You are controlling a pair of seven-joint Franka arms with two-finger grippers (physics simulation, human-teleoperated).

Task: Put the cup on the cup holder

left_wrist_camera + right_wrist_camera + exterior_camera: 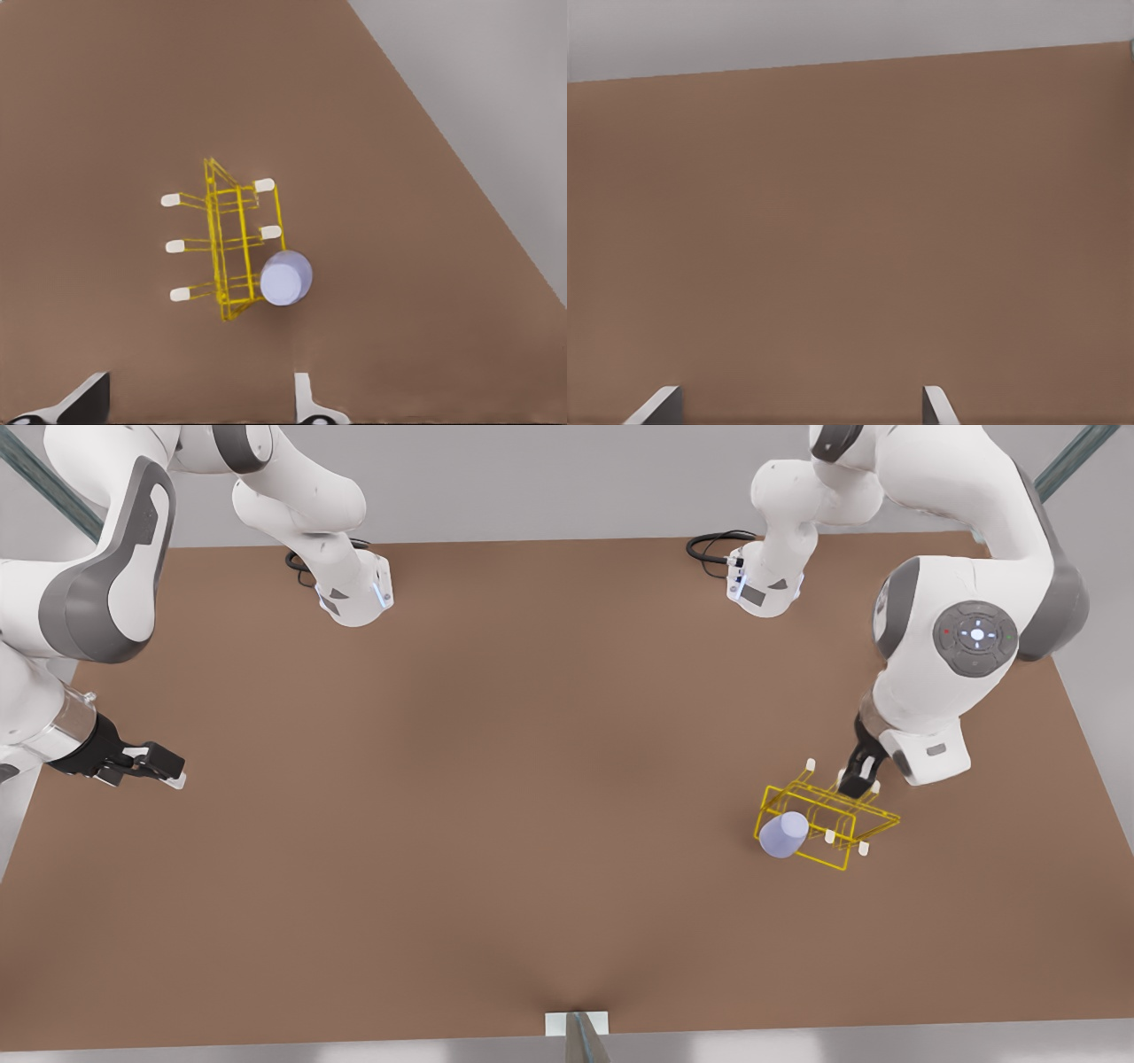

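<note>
The yellow wire cup holder (pixel 828 824) stands on the table at the front view's right, with several white-capped prongs showing. The lavender-blue cup (pixel 784 834) sits at the rack's end nearest the table's middle, against the wire and covering that corner. My left gripper (pixel 858 779) hovers over the far side of the rack, open and empty. The left wrist view looks down on the cup holder (pixel 232 243) and the cup (pixel 285 277), beyond my left gripper (pixel 195 403), whose fingertips stand wide apart. My right gripper (pixel 164 771) waits open at the front view's left edge.
The brown table (pixel 496 797) carries both arm bases (pixel 354 593) at its far edge. A small white bracket (pixel 576 1023) sits at the near edge. The right wrist view shows my right gripper (pixel 797 407) open over bare table (pixel 850 221).
</note>
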